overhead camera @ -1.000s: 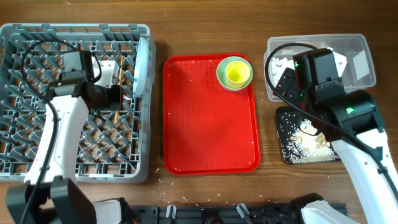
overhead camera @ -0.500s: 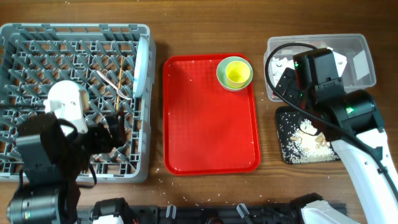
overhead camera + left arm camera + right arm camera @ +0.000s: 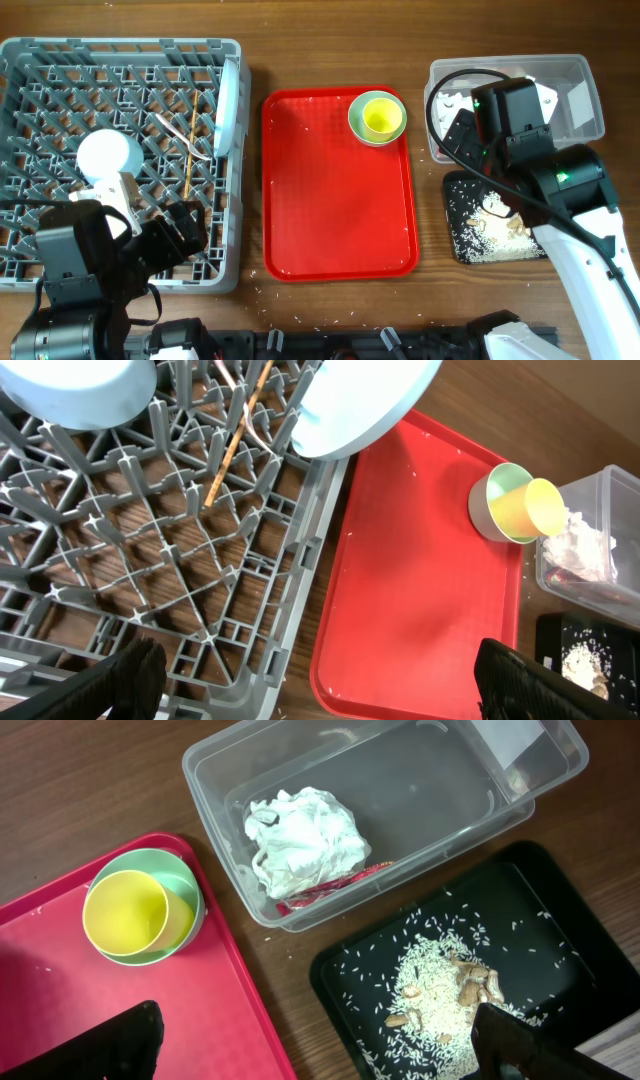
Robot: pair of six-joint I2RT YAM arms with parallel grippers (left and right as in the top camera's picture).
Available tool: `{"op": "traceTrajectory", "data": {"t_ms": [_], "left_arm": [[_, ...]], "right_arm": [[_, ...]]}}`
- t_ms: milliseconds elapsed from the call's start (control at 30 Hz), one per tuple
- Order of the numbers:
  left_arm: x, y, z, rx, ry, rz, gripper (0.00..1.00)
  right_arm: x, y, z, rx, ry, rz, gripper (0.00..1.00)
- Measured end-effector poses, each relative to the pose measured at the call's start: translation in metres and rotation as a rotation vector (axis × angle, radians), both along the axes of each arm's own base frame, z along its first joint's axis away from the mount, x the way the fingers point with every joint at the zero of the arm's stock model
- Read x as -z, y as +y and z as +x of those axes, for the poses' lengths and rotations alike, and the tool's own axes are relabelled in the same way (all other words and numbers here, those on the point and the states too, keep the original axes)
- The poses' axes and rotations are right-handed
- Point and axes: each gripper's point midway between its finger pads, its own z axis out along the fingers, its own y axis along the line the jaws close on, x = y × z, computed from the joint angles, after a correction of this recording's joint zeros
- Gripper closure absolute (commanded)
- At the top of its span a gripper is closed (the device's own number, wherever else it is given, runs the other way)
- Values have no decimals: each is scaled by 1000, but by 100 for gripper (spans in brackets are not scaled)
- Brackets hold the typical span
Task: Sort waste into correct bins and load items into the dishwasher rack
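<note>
The grey dishwasher rack point(image 3: 60, 60) holds an upside-down pale blue bowl point(image 3: 108, 156), an upright plate point(image 3: 230, 105) and chopsticks point(image 3: 190, 150). My left gripper point(image 3: 325, 680) hangs open and empty over the rack's front right corner. On the red tray point(image 3: 338, 200) a yellow-green cup point(image 3: 125, 915) sits inside a second bowl point(image 3: 182, 885). The clear tub point(image 3: 420, 790) holds the crumpled napkin point(image 3: 300, 840) and a red-and-white wrapper point(image 3: 335, 885). Rice and food scraps point(image 3: 440, 985) lie in the black tray point(image 3: 520, 910). My right gripper point(image 3: 315, 1040) is open and empty near the clear tub's front edge.
Loose rice grains dot the wooden table point(image 3: 330, 40) along the red tray's front edge. The right arm point(image 3: 560, 180) covers part of the tub and the black tray from above. The left arm point(image 3: 80, 270) stands over the rack's front edge.
My left gripper opened and drew back from the rack's middle to its front right corner. A pale blue bowl now lies upside down in the rack. The right arm stayed still.
</note>
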Motion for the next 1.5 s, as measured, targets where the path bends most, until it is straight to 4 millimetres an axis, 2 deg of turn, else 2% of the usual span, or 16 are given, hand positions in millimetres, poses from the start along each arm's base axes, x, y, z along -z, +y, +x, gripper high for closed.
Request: {"op": "traceTrajectory", "data": {"t_ms": [800,900,967,1067,1200,1233,1267,1333,1500], "left_arm": [[0,-1,0,4,1,-5,0],[0,-1,0,4,1,-5,0],[0,-1,0,4,1,-5,0],[0,-1,0,4,1,-5,0],[0,-1,0,4,1,-5,0],[0,-1,0,4,1,-5,0],[0,-1,0,4,1,-5,0],[0,-1,0,4,1,-5,0],[0,-1,0,4,1,-5,0]], "right_arm": [[-1,1,2,-2,-10,7,0],[-7,12,13,-17,-58,64,0],[-8,34,17,-56,-70,195,0],[-5,60,12,-99,-30,351,0],[-5,85,4,-134,17,502,1],[-6,91,2,-151,29,534,10],[-7,97,-1,-172,41,559,11],[-5,104,-9,-210,79,588,11],[0,106,-19,-213,130,603,12]]}}
